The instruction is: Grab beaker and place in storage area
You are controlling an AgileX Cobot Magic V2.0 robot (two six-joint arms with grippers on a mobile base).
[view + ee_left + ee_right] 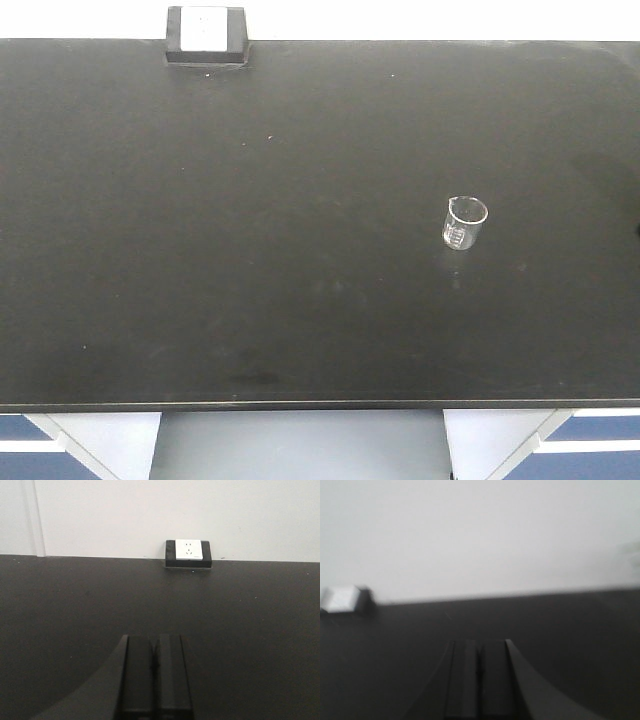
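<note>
In the left wrist view the left gripper (pixel 156 672) is showing its two dark fingers pressed flat together with only a thin seam between them, holding nothing, and it is hanging above the black benchtop (pixel 70 605) while pointing toward the back wall (pixel 150 510); straight ahead of it, at the far edge where the benchtop is meeting the wall, a small black box with a white socket face (pixel 188 553) is sitting; in the blurred right wrist view the right gripper (pixel 479 677) is likewise presenting its fingers closed against each other with nothing between them, poised over the same dark surface, with the box appearing far off to the left as a smeared pale shape; in the front-facing view neither gripper is appearing, and the beaker (pixel 465 222) is standing upright and alone on the right half of the benchtop (pixel 250 250), its spout lip turned to the upper left and faint white marks showing on its side, well apart from the box at the back left edge; below the front edge, pale cabinet panels with blue drawer fronts (pixel 30 440) are showing.
</note>
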